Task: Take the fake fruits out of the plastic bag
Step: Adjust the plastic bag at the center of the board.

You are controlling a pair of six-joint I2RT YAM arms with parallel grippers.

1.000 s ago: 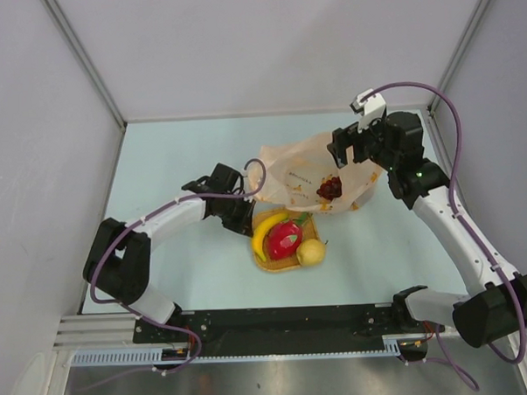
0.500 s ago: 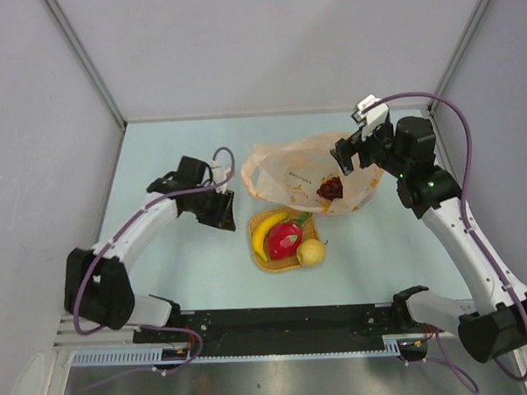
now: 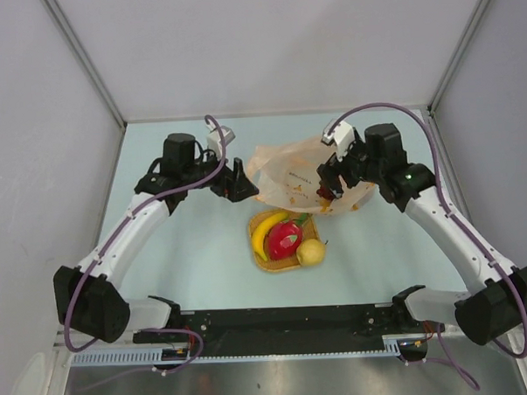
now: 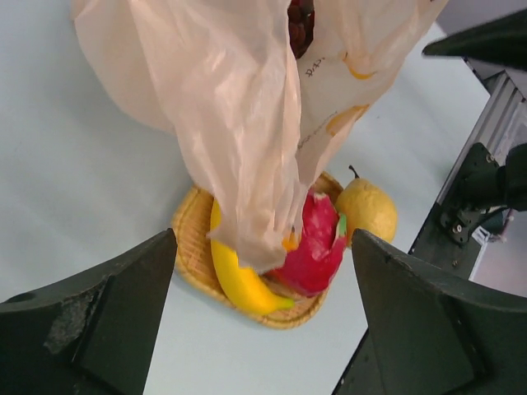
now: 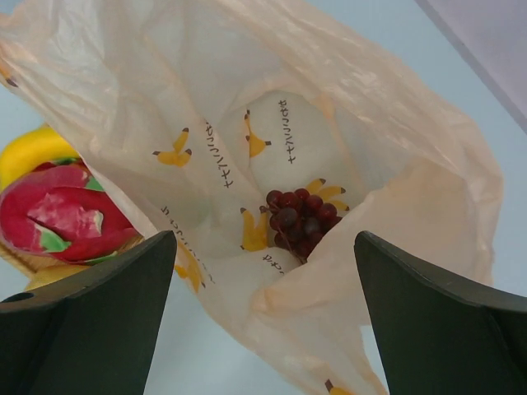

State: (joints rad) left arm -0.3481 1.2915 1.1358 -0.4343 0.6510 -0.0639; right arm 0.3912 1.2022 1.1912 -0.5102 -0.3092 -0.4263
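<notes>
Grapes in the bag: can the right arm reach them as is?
Probably yes. The open right gripper faces the mouth of the plastic bag, and the grapes lie uncovered ahead between its fingers.

In the left wrist view the plastic bag (image 4: 230, 107) overlaps the banana (image 4: 235, 284); the edge crops the grapes (image 4: 300, 20).

My left arm (image 3: 129, 228) and right arm (image 3: 453, 233) have white link shells with black joints. A purple cable (image 3: 386, 105) trails along each. The gripper fingers (image 4: 99, 329) are matte black wedges.
</notes>
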